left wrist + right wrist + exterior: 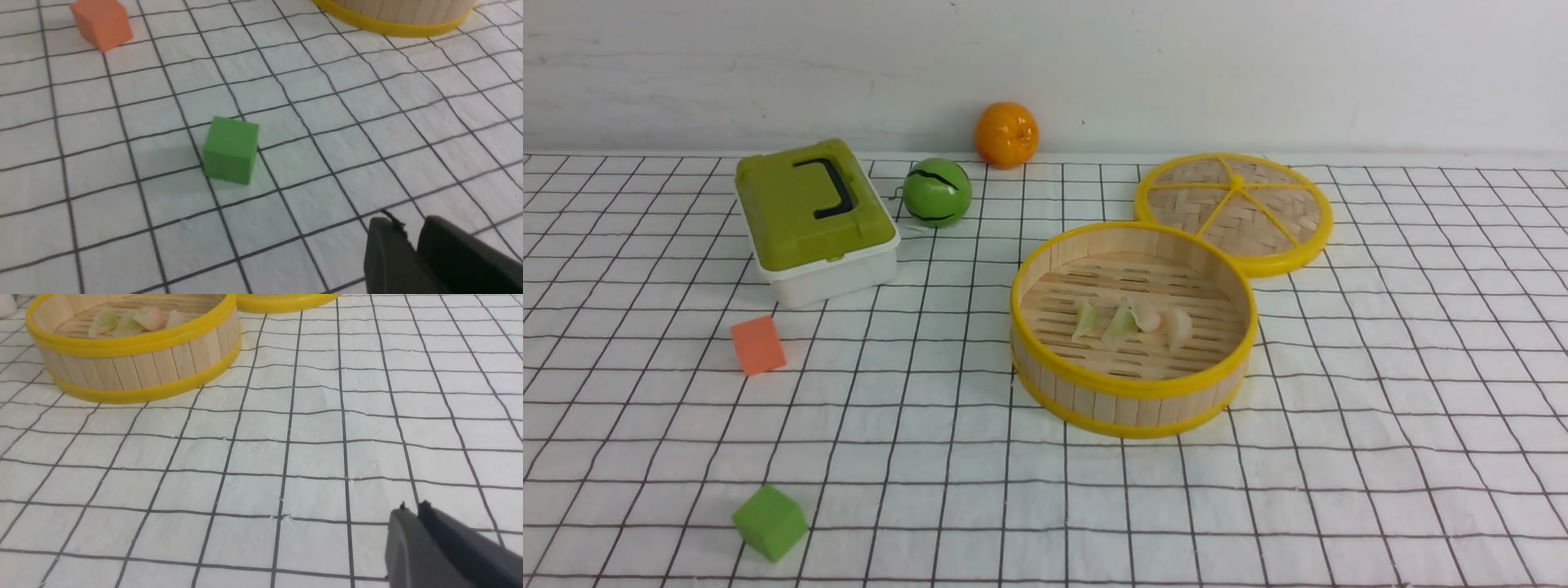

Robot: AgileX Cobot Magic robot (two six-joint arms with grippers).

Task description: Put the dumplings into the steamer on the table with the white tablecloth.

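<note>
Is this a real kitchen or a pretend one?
Probably a pretend one, a practice table for a robot. A bamboo steamer holds toy-like dumplings on a gridded white tablecloth, with foam cubes nearby and a bare white wall behind. No stove or sink shows.

A staged lab tabletop: grid-printed white tablecloth (1045, 490), bare white wall (1258, 65), toy fruit and foam cubes.

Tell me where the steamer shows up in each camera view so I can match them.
Front view: steamer right of center, four dumplings inside.
Left wrist view: only its lower wall and yellow rim, at the top edge.
Right wrist view: upper left, dumplings visible.
Shared landmark: the grid tablecloth.
</note>
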